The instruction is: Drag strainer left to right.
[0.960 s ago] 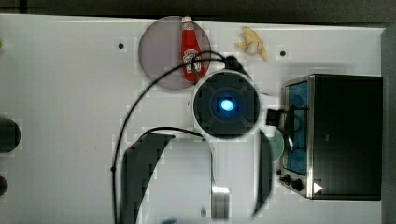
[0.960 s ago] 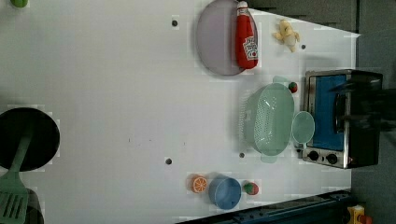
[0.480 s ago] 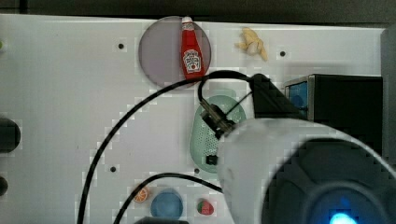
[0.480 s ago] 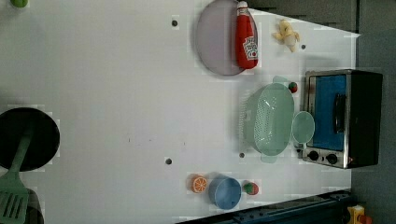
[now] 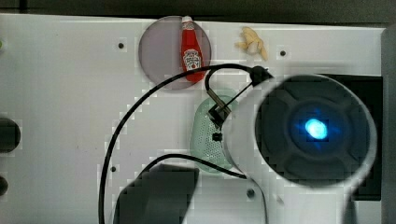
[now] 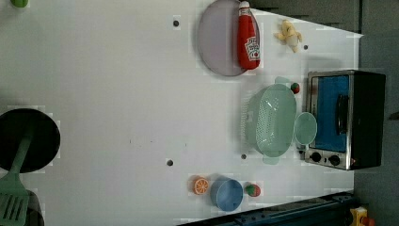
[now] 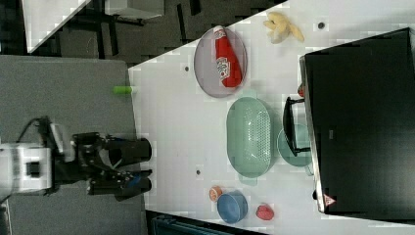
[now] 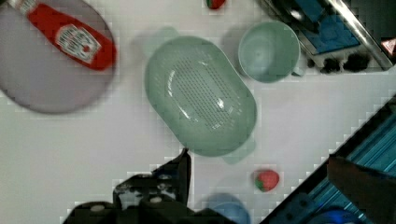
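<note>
While gripper [image 7: 129, 169] waits with fingers spread wide, well apart from strainer [image 7: 249, 136], come down slow; strainer sits between purple plate [image 7: 210, 66] and blue bowl [image 7: 232, 206], cup [image 7: 293, 147] just beside; hook rim, pull gently.

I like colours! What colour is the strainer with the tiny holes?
Pale mint green; the strainer shows best in the wrist view.

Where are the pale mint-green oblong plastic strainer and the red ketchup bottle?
pale mint-green oblong plastic strainer [image 6: 272, 120], left view, perforated floor.
red ketchup bottle [image 6: 248, 41], left view, label on its body.
</note>
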`<state>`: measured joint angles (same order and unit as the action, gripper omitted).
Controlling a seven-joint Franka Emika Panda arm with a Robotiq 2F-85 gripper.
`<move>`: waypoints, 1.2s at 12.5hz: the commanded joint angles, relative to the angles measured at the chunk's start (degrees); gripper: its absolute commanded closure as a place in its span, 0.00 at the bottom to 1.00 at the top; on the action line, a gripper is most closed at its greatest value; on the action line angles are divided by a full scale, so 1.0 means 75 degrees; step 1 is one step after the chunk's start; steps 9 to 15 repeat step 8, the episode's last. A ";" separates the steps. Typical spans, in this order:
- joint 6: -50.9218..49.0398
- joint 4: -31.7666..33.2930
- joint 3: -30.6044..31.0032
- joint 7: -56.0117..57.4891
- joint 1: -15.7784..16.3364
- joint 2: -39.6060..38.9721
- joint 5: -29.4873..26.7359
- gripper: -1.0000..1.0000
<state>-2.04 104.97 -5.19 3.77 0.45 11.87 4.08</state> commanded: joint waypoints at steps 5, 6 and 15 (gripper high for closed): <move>0.0032 -0.0125 0.0041 0.0356 0.0032 -0.0154 -0.0065 0.00; 0.0031 -0.0125 0.0042 0.0356 0.0032 -0.0172 -0.0065 0.00; 0.0032 -0.0125 0.0042 0.0356 0.0032 -0.0197 -0.0065 0.00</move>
